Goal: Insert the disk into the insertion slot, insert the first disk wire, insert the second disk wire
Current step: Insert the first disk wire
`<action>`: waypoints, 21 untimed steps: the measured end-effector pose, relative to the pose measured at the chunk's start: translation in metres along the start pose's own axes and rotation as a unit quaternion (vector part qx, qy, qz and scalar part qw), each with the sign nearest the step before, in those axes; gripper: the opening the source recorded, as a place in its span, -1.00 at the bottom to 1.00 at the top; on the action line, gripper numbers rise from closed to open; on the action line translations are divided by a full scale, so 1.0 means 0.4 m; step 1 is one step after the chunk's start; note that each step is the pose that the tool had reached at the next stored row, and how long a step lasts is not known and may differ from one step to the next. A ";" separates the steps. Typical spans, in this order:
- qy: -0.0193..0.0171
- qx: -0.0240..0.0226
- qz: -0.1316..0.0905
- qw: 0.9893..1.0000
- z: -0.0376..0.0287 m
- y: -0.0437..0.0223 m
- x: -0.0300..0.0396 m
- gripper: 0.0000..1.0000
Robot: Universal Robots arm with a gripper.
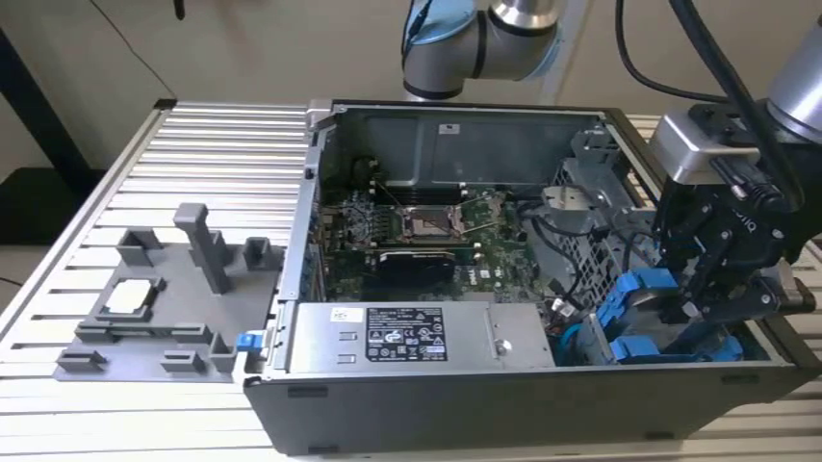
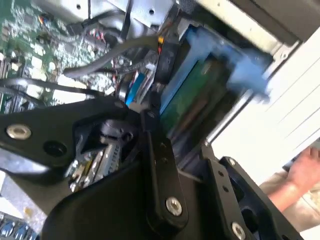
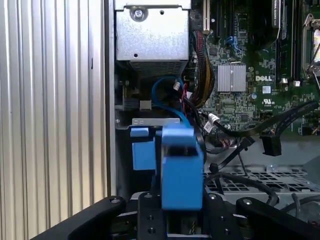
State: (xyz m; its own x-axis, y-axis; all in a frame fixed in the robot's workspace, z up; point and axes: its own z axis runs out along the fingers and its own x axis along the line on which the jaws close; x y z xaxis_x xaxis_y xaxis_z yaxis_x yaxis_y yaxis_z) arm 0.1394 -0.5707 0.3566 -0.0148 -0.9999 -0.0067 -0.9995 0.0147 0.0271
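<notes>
The gripper (image 1: 694,313) clamps the disk (image 3: 182,170) at the exterior view's four o'clock, where it sits in the drive bay inside the computer case (image 1: 514,409).

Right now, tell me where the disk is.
The disk is inside the computer case on the exterior view's right, next to the gripper, beside the grey power-supply box.

This looks like a robot lab. A big robot arm (image 1: 482,43) hangs over a ribbed metal table (image 1: 192,154), where an open computer case (image 1: 514,385) sits beside a grey plastic holder (image 1: 167,289).
</notes>
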 end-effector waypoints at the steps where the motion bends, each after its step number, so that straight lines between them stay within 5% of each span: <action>1: 0.000 0.000 0.000 1.000 0.000 0.000 0.000 -0.20; 4: 0.001 0.000 0.000 1.000 -0.003 0.001 -0.002 -0.07; 11: 0.001 0.000 0.000 1.000 -0.077 0.003 -0.004 -0.07; 14: 0.001 0.002 0.000 1.000 -0.094 0.003 -0.006 -0.07; 21: -0.007 0.063 0.000 0.998 -0.093 0.011 -0.006 -0.07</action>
State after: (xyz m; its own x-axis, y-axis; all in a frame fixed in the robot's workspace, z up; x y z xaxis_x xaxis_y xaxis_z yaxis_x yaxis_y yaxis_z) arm 0.1362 -0.5685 0.3941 -0.0138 -0.9997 -0.0201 -0.9949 0.0158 -0.0998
